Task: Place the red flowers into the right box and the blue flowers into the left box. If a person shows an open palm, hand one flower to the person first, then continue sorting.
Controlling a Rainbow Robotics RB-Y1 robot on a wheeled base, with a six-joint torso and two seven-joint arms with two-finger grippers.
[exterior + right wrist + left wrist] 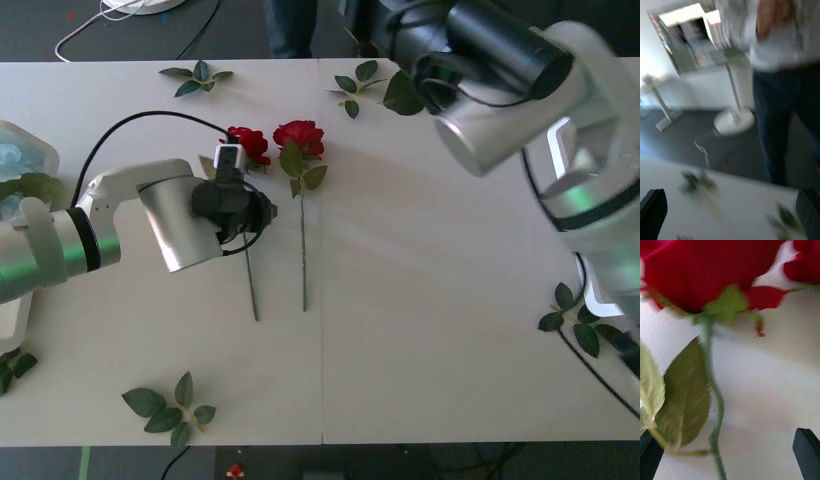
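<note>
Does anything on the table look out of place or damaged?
Nothing looks damaged. Loose leaf sprigs lie scattered on the table, apart from any stem. Two red roses lie flat, with the left gripper above one stem.

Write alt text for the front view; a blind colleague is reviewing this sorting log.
The left gripper hangs over the left of two red artificial roses lying side by side mid-table on long green stems. The right arm is raised at the table's far right, loose green leaf sprigs lie scattered, and a shallow white plastic tray holds pale-blue flowers.

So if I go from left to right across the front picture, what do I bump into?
The left box with a blue flower → the left gripper over one red rose → the other red rose → the right arm.
</note>
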